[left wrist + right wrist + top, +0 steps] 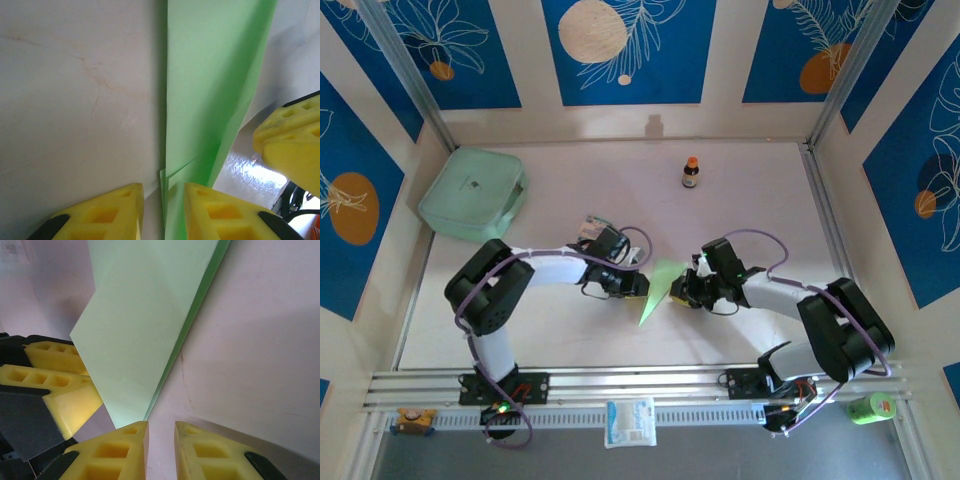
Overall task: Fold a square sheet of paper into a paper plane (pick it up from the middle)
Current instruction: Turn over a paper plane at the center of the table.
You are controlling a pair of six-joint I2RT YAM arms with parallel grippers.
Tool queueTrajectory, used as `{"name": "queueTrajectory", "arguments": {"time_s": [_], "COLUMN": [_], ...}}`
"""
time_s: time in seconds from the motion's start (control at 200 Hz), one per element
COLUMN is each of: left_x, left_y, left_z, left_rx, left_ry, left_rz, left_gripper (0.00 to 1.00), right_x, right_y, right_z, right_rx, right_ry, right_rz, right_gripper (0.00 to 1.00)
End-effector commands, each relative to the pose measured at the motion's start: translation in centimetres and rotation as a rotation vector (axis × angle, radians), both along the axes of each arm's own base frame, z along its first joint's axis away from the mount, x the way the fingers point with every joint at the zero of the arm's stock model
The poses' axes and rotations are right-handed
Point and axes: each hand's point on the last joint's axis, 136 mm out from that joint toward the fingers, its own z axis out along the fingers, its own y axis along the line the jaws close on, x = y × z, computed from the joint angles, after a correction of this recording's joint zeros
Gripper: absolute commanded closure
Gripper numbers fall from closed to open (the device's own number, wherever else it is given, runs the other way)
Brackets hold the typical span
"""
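Standing narrowly parted, the left gripper [164,192] has the paper plane [210,90] running between and ahead of its jaws. The right gripper [161,426], equally narrow, grips nothing, the paper's corner just ahead-left.

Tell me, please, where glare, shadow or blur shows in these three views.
Left wrist view: bright glare on the table beside the paper, whose right side is shaded. Right wrist view: the paper looks pale, evenly lit. Top view: sharp; the bottle throws a soft shadow on the back wall.
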Motion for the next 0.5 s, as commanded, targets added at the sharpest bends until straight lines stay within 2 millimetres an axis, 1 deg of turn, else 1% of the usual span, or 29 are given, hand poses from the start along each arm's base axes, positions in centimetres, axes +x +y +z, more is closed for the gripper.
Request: {"name": "queueTrajectory", "arguments": {"time_s": [0.0,0.165,0.36,0.495], "left_x": [-0.69,-0.88,-1.17,-1.49], "left_y": [-0.25,-0.50,-0.52,-0.93], "left_z": [-0.23,-0.25,-0.26,0.03], "left_rx": [-0.007,-0.019,-0.017,-0.041], "left_ry": [0.046,0.057,0.073,0.085], "left_rz": [-0.042,-0.055,-0.068,-0.087], "left_gripper": [0.73,0.78,0.78,0.78], "right_x": [-0.36,-0.50,-0.56,-0.85], "right_y": [0.77,1.15,1.48,1.62], "right_z": [0.26,0.24,0.09,-0.30], "right_rx": [0.029,0.039,0.037,0.033], "right_ry": [0.017,0.018,0.026,0.042], "right_rz": [0.028,0.040,0.049,0.058], "right_gripper": [0.80,0.84,0.84,0.84]}}
